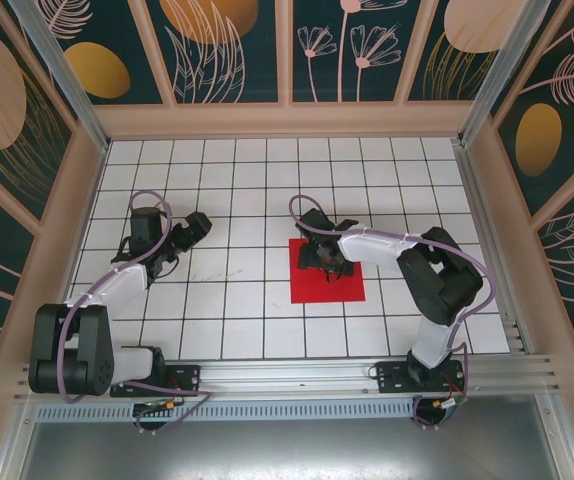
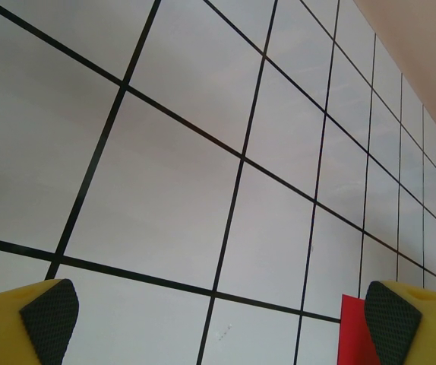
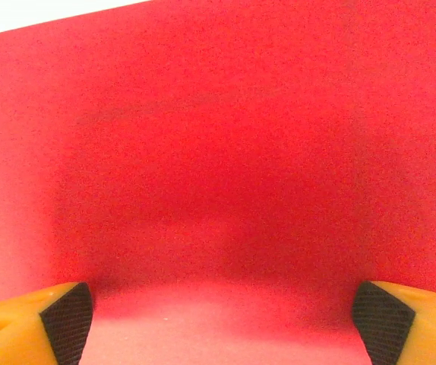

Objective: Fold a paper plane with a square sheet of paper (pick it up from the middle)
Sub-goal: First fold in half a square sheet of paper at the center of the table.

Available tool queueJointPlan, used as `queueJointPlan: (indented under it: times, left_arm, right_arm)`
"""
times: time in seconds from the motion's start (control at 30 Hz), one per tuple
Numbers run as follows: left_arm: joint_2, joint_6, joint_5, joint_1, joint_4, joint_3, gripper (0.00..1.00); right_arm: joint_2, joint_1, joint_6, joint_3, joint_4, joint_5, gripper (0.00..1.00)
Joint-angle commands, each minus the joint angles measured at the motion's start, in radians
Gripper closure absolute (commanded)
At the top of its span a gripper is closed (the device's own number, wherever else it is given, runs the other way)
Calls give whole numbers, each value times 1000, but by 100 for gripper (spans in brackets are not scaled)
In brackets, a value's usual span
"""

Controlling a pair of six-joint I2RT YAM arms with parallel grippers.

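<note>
Paper point(image 1: 329, 287): a red square lying flat on the surface point(image 1: 237, 180), right of centre, its edges in line with the black grid.
Right fingers point(image 1: 325, 258): spread wide with nothing between them, poised over the far half of the paper; the arm reaches in from the right.
Right pads point(image 3: 67, 313): dark, at the lower corners of the wrist view, with red sheet across the whole gap and a soft shadow at its middle. Whether the tips touch the paper cannot be told.
Left fingers point(image 1: 193, 229): spread wide, holding nothing, above bare white tiles well left of the paper.
Left pads point(image 2: 389, 315): far apart in the wrist view, a red corner of the paper just beside one.
</note>
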Motion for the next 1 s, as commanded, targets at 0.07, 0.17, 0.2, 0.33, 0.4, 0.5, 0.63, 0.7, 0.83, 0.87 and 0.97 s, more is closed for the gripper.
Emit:
queueJointPlan:
  times: [0.07, 0.17, 0.2, 0.33, 0.4, 0.5, 0.63, 0.7, 0.83, 0.87, 0.97]
  left_arm:
    - [15, -17, 6, -14, 26, -11, 2]
    - [21, -22, 8, -20, 27, -11, 1]
    - [23, -24, 6, -23, 29, -11, 1]
    - [23, -28, 3, -36, 29, -15, 1]
    - [22, -29, 0, -43, 27, -19, 1]
    - [18, -37, 0, -54, 26, -28, 2]
    - [8, -50, 5, -74, 25, -48, 1]
    - [1, -60, 13, -86, 33, -59, 2]
    - [-18, -95, 29, -107, 53, -84, 2]
    - [-22, -108, 41, -108, 61, -90, 2]
    - [-34, -134, 68, -108, 84, -100, 1]
  right_arm:
    - [72, -1, 6, -50, -7, 23, 14]
    - [76, -1, 11, -60, 5, 32, 17]
    - [80, -1, 13, -63, 7, 35, 18]
    - [84, -1, 19, -75, 13, 52, 24]
    - [82, -2, 22, -86, 21, 59, 27]
    - [71, -5, 23, -103, 35, 55, 33]
    - [28, -10, 18, -100, 47, 43, 38]
    - [-4, -10, 10, -92, 62, 25, 42]
    - [-78, -13, -2, -95, 168, -70, 57]
    - [-96, -15, -6, -100, 208, -111, 61]
    - [-143, -28, 3, -123, 359, -269, 72]
